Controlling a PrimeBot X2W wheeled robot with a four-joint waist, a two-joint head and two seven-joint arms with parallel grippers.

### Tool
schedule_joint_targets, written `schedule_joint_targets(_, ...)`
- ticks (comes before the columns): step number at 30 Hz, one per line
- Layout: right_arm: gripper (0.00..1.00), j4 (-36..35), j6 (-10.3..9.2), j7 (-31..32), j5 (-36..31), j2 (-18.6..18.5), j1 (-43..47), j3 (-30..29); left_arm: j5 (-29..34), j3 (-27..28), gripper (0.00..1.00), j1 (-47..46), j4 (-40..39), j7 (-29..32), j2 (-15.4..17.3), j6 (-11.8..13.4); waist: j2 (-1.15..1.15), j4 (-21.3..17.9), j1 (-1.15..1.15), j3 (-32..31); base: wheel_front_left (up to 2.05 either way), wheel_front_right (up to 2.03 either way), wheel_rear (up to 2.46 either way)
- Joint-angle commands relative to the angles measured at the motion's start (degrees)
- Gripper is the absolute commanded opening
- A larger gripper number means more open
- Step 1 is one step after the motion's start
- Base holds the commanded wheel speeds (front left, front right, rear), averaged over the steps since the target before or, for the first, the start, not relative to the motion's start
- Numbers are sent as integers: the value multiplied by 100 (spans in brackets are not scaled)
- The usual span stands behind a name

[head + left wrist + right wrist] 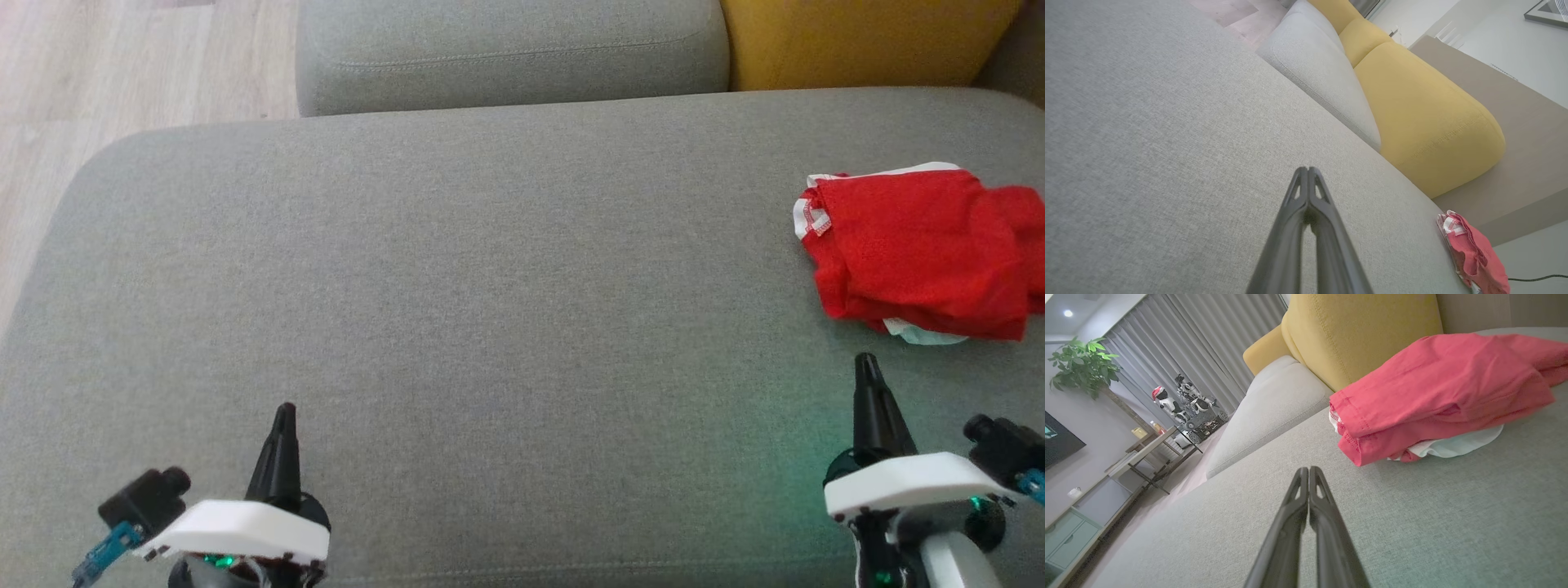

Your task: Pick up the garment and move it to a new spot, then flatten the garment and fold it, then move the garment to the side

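Right hand (865,361) and left hand (285,408) hover over the sofa (490,286), tips pressed together, empty. Red garment (914,253) lies ahead and right of the right hand, the nearer of the 2, long axis crosswise.

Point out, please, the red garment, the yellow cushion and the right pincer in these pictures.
red garment (922,245): head view, middle of its top red layer.
yellow cushion (1425,122): left wrist view, centre of its rounded side.
right pincer (1309,471): right wrist view, between its closed fingertips.
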Motion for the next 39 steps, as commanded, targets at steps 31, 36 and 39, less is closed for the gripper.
schedule_joint_targets(31,0,-331,-2,536,2269,-12,-340,-196,-1865,491,0,-519,-80,506,90,-210,0,0,0,-8,0,0,0)
schedule_joint_targets(36,0,-347,-2,618,2621,-12,-347,-227,-2154,557,0,-557,-65,590,92,-236,0,0,0,-10,0,0,0)
schedule_joint_targets(39,0,-357,-2,667,2831,-12,-351,-246,-2325,596,0,-579,-57,640,92,-251,0,0,0,-10,0,0,0)
